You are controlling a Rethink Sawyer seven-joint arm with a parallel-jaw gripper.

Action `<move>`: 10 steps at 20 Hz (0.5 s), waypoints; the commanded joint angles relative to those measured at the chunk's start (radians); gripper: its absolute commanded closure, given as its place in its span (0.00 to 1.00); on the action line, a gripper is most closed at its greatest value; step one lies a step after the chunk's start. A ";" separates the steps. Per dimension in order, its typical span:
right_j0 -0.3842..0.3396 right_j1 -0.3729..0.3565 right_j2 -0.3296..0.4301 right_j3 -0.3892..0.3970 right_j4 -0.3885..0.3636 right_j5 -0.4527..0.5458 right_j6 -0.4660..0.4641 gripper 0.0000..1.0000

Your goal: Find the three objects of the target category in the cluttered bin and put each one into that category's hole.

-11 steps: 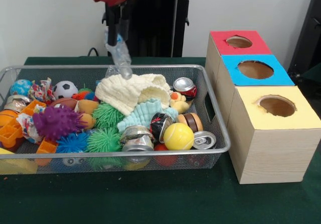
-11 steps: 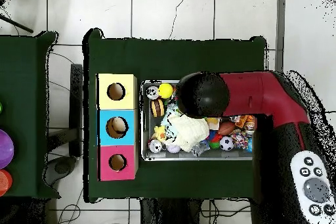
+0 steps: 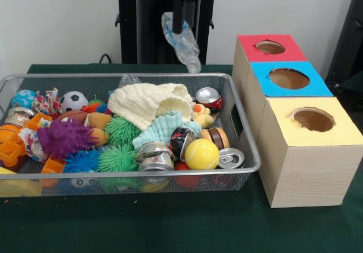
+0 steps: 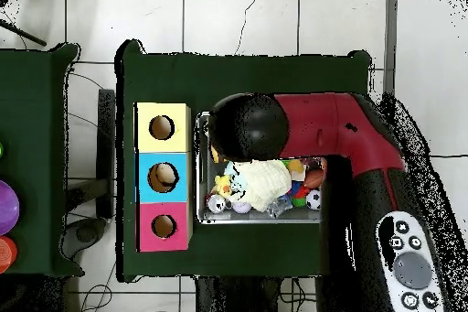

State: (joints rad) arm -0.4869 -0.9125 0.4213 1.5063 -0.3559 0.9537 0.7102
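Note:
In the front view my gripper (image 3: 178, 26) hangs above the far rim of the wire-mesh bin (image 3: 245, 151). It is shut on a crushed clear plastic bottle (image 3: 184, 46) that dangles below it, clear of the bin. The blue-topped box's hole (image 3: 288, 78) is to the right of it and lower. Another clear plastic thing (image 3: 129, 80) shows at the bin's far side, behind the cream cloth. In the overhead view the arm's black head (image 4: 249, 125) hides the gripper; the bin (image 4: 260, 220) and the blue hole (image 4: 163, 177) show.
The red-topped box (image 3: 270, 47) and the yellow-topped box (image 3: 312, 119) flank the blue one. The bin holds a cream cloth (image 3: 150, 102), a yellow ball (image 3: 202, 154), crushed cans (image 3: 154, 155), spiky balls and other toys. The black pedestal (image 3: 153, 32) stands behind.
The gripper has risen and moved right in the front view, toward the boxes, carrying the bottle up from just over the cream cloth.

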 commanded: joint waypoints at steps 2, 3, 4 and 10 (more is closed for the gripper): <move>0.070 -0.023 -0.085 -0.016 0.076 0.159 0.336 1.00; 0.081 -0.032 -0.092 -0.007 0.088 0.147 0.347 1.00; 0.087 -0.034 -0.097 -0.001 0.096 0.137 0.350 1.00; 0.132 -0.031 -0.127 0.015 0.138 0.085 0.370 1.00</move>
State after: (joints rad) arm -0.3793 -0.9469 0.3609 1.4993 -0.2611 0.9784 0.7340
